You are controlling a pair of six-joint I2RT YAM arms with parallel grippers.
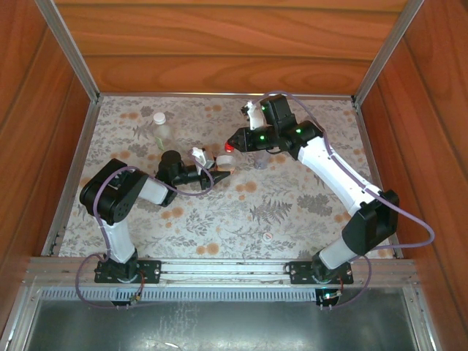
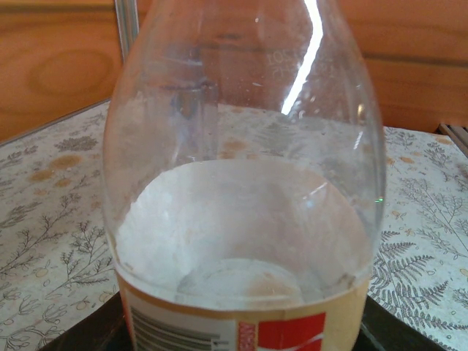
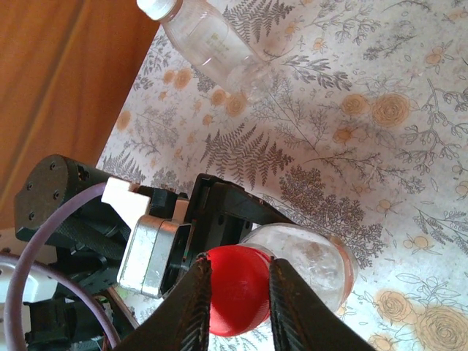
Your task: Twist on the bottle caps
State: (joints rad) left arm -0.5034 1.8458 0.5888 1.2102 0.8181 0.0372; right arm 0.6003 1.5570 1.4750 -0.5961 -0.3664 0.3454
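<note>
My right claw (image 3: pixel 240 266) pinched the red cap (image 3: pixel 235 294) on the labelled bottle (image 2: pixel 241 219) clenched in my left claw (image 1: pixel 221 172) over the counter (image 1: pixel 292 212), and, perhaps seated crooked, it could have cross-threaded or popped free.

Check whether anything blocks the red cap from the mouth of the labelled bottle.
Nothing visible does. The small round red plastic cap, pinched by the right gripper, sits at the mouth of the clear plastic labelled bottle held by the left gripper.
</note>
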